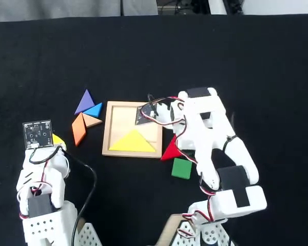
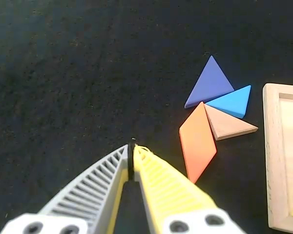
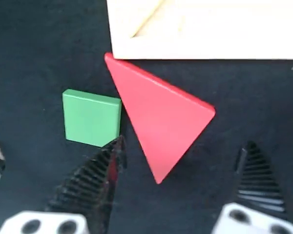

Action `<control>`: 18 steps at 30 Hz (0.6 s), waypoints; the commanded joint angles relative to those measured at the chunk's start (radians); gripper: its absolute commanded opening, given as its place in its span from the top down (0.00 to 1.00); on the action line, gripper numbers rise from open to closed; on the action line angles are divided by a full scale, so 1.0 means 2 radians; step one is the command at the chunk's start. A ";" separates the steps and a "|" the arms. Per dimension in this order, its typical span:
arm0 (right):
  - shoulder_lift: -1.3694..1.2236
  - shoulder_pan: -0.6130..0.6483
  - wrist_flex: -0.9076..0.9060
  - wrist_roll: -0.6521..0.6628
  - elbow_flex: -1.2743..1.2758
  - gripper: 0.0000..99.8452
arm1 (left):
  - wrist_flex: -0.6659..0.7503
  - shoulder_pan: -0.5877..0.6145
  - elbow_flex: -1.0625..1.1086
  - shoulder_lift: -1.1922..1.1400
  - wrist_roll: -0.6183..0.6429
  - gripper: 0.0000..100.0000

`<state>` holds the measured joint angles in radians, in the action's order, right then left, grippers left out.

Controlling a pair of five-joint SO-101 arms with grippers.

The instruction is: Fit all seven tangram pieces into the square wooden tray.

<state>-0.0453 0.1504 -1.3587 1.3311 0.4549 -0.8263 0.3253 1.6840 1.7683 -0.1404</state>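
We see the wooden tray (image 1: 106,130) holding one yellow triangle (image 1: 132,142) against its near edge. The red triangle (image 3: 161,114) lies just beside the tray's near right corner, with the green square (image 3: 92,118) a little farther out. Left of the tray cluster the purple triangle (image 2: 211,83), blue triangle (image 2: 233,101), tan triangle (image 2: 228,126) and orange parallelogram (image 2: 197,142). The right gripper (image 3: 183,144) is spread wide, straddling the red triangle. The left gripper (image 2: 133,146), well left of the tray, is pinched closed on nothing.
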 commanded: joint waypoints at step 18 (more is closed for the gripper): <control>-0.080 0.041 0.052 0.048 -0.018 0.65 | 0.006 0.002 0.010 -0.002 -0.001 0.97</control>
<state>-0.2125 0.1734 -1.2727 1.3755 0.4350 -0.8263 0.3253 1.6840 1.7683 -0.1404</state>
